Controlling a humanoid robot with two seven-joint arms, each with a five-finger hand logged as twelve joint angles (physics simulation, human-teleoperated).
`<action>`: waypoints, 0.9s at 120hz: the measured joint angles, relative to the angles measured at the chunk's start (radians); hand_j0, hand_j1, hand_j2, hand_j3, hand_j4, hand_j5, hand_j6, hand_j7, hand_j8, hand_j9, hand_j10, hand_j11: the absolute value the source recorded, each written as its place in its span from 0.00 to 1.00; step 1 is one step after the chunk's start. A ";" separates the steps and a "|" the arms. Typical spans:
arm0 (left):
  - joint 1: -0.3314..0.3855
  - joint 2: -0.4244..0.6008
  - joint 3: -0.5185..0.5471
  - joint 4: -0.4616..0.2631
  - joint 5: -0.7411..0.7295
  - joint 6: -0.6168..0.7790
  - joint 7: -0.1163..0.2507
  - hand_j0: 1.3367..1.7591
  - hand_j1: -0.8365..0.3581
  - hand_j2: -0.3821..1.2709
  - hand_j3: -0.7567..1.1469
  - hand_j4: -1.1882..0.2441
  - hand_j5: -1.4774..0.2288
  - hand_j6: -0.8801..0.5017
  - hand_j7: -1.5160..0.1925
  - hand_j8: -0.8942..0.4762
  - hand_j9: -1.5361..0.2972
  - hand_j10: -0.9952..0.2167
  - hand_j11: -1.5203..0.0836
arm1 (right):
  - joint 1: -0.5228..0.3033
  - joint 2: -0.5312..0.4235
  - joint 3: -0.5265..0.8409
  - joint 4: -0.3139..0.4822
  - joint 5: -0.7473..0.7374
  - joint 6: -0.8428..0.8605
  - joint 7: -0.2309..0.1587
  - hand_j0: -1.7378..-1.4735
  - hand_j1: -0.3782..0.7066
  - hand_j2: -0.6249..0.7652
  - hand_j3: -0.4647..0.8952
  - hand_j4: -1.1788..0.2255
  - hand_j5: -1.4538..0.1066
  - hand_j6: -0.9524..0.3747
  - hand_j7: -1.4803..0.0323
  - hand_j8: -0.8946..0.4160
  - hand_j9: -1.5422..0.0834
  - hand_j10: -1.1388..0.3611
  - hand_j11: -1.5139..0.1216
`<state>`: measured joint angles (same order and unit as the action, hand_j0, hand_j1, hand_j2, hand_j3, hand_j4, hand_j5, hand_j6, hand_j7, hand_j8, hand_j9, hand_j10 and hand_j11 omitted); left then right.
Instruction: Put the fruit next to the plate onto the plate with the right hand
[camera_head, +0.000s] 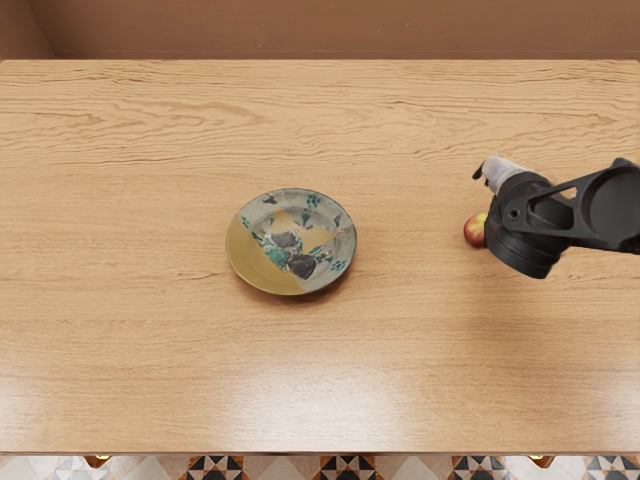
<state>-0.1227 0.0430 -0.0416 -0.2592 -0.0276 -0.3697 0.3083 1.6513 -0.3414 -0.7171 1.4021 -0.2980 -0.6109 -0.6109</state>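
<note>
Fruit (474, 230): small, round, red with a yellow patch. It lies on the desk (150, 350), to the right of the plate (244, 262) and well apart from it, about level with the plate's middle. Only its plate-facing side shows; the rest is covered by the black wrist section of the right arm.

Right hand (503, 177): further right of the plate than the fruit, and a little toward the far side. It shows as a pale grey part with dark tips, just above and beside the fruit. From here I cannot tell whether it is open, closed or gripping, nor whether it touches the fruit. Its arm runs from there to the right edge of the view, dark and bulky.

Plate: round and shallow, near the middle of the desk. It is ochre on the left, grey-green on the right, with dark leaf-like painted marks. The fruit is not on it.

Desk: light wood, with the grain running left to right past the plate on every side. A strip of patterned floor tile (340, 468) shows beyond the desk's near edge.
</note>
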 joint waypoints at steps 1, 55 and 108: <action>0.000 0.000 0.000 0.000 0.000 0.000 0.000 0.76 0.99 0.23 0.40 0.83 0.87 0.64 0.89 0.65 0.84 0.82 0.95 | 0.001 0.005 -0.004 -0.001 0.004 0.000 0.000 0.30 0.32 0.41 0.34 0.65 0.71 0.52 0.75 0.48 0.74 0.58 0.72; 0.000 0.000 0.000 0.000 0.000 0.000 0.000 0.76 0.99 0.23 0.40 0.83 0.87 0.64 0.89 0.65 0.84 0.82 0.95 | 0.021 0.088 -0.094 -0.036 0.067 0.000 0.000 0.30 0.40 0.40 0.34 0.60 0.65 0.47 0.69 0.43 0.68 0.54 0.66; 0.000 0.000 0.000 0.000 0.000 0.000 0.000 0.76 0.99 0.23 0.40 0.83 0.87 0.64 0.89 0.65 0.84 0.82 0.95 | -0.024 0.175 -0.120 -0.129 0.067 0.000 0.000 0.30 0.41 0.40 0.34 0.59 0.64 0.45 0.68 0.42 0.67 0.53 0.65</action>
<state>-0.1227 0.0430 -0.0414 -0.2592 -0.0276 -0.3697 0.3083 1.6273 -0.1669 -0.8368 1.2729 -0.2313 -0.6109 -0.6109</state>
